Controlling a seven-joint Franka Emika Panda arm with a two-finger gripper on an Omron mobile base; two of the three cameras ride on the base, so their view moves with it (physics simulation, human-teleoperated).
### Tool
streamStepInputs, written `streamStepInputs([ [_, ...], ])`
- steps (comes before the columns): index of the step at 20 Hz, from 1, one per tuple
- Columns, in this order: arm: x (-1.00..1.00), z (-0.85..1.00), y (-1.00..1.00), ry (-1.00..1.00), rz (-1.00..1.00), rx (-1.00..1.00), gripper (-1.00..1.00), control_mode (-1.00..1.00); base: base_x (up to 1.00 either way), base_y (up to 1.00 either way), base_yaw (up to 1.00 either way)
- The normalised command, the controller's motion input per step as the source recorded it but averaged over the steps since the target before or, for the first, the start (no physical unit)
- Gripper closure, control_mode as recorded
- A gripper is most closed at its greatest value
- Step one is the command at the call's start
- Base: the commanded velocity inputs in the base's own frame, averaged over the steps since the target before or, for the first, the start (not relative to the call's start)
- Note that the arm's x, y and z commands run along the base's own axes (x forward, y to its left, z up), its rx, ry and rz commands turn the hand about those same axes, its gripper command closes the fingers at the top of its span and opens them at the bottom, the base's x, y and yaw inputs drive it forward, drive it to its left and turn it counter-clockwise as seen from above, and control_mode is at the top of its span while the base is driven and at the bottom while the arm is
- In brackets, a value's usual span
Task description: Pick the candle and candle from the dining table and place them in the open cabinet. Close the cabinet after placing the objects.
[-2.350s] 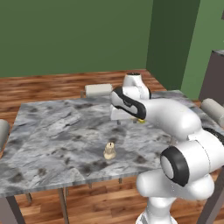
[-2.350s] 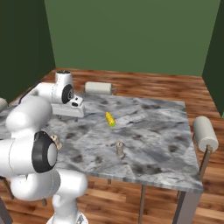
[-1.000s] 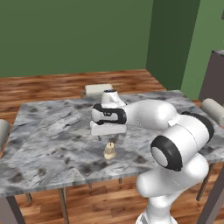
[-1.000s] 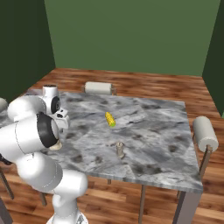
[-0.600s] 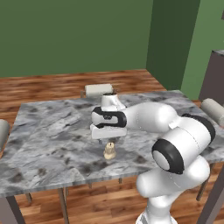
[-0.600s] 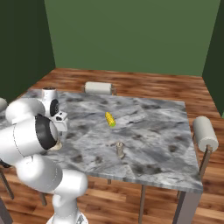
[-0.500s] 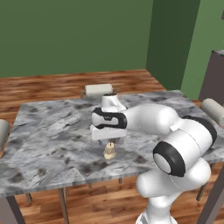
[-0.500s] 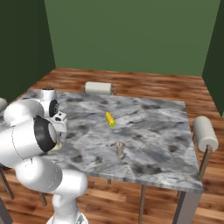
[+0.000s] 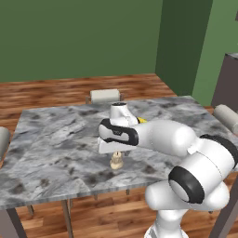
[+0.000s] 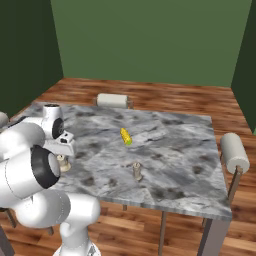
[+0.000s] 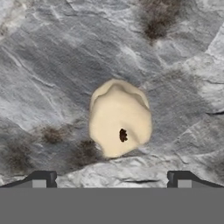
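Left base view: we see the gripper (image 9: 116, 152) poised directly over the cream candle (image 9: 116, 161), which stands upright on the dining table (image 9: 56, 139) toward its near edge; the hand hides much of the fingers, so from here we cannot read the jaws. A sliver of yellow, the corn cob (image 9: 142, 120), pokes out behind the forearm. Right base view: the cream candle (image 10: 62, 162) sits just under the hand, near the table's left edge, while the greyish-tan candle (image 10: 136, 171) stands upright well apart toward the table's middle and the corn cob (image 10: 125, 136) lies beyond it (this view gives us the second candle, which the left one does not). Hand view: looking straight down, the cream candle (image 11: 120, 117) lies centred between the two fingertips (image 11: 43, 178), its wick hole facing the camera, so its long axis runs along the gripper's approach. The jaws stand spread wide, one to each side, touching nothing. We judge the coming move a plain straight descent, then a close around the narrow top; nothing has reached the cabinet yet.
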Motion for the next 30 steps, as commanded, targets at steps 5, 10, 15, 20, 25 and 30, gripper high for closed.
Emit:
streamStepInputs([
  [5,0.05,-0.13,-0.09,0.00,0.00,0.00,-1.00,-1.00,0.00,0.00,0.00],
  [10,0.01,-0.16,0.00,0.00,0.00,0.00,-1.00,-1.00,0.00,0.00,0.00],
  [15,0.11,-0.09,0.00,0.00,0.00,0.00,-1.00,-1.00,0.00,0.00,0.00],
  [20,0.13,-0.04,0.00,0.00,0.00,0.00,-1.00,-1.00,0.00,0.00,0.00],
  [25,0.19,-0.08,0.00,0.00,0.00,0.00,-1.00,-1.00,0.00,0.00,0.00],
  [30,0.10,-0.11,0.00,0.00,0.00,0.00,-1.00,-1.00,0.00,0.00,0.00],
])
